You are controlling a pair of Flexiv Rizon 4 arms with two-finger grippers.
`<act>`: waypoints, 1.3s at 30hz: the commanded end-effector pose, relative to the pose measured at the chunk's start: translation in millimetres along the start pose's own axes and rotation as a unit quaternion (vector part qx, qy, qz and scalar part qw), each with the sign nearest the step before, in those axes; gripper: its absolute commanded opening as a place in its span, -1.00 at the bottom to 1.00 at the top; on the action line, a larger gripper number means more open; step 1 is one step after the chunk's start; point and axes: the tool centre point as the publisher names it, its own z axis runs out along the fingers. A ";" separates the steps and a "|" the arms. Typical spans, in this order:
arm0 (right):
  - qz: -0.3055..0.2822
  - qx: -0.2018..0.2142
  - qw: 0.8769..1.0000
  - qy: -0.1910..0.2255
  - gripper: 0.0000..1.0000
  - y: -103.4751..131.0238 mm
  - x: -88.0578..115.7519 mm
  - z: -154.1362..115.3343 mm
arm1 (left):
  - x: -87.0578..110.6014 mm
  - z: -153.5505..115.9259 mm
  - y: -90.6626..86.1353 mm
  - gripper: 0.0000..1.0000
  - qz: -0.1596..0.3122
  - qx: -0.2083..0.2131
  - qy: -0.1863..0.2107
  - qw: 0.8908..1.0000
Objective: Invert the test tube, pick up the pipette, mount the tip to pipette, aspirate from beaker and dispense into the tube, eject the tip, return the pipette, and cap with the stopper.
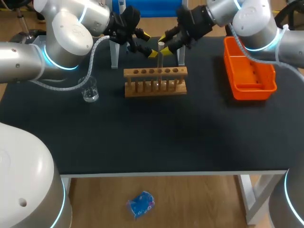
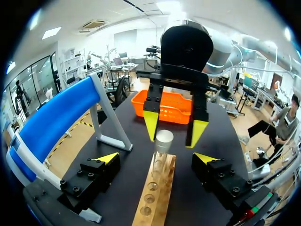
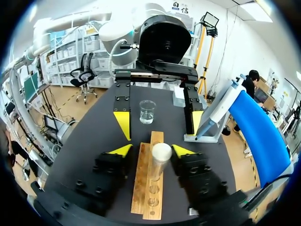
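A clear test tube [image 1: 160, 58] stands upright in the wooden rack [image 1: 155, 81] at the table's middle back. My right gripper [image 1: 165, 43] is at the tube's upper end. In the right wrist view that gripper [image 3: 153, 150] is open, its yellow tips either side of the tube's whitish top [image 3: 161, 153] and a gap showing on one side. My left gripper [image 1: 148, 49] faces it from the other side, wide open around the tube [image 2: 162, 150], its tips [image 2: 156, 159] well clear of the glass. The beaker [image 1: 89, 89] stands left of the rack.
An orange basket [image 1: 249, 71] sits at the right back of the table. A blue-and-white stand [image 2: 61, 117] rises just behind the rack, close to both grippers. The black tabletop [image 1: 152, 133] stretches in front of the rack.
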 end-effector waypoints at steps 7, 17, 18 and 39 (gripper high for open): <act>0.015 -0.027 0.999 -0.016 1.00 3.1 22.2 -30.3 | -0.6 -0.5 -0.9 1.00 -0.001 -0.002 0.002 1.000; 0.064 -0.065 0.994 -0.060 1.00 -1.2 59.7 -71.7 | -0.6 -0.5 -0.9 1.00 -0.001 -0.002 0.002 1.000; 0.074 -0.077 0.992 -0.065 1.00 -2.6 64.2 -74.6 | -0.6 -0.5 -0.9 1.00 -0.001 -0.002 0.002 1.000; 0.070 -0.127 0.980 -0.138 1.00 -14.4 102.4 -92.5 | 13.4 -57.8 -1.4 1.00 -0.036 0.022 -0.091 0.995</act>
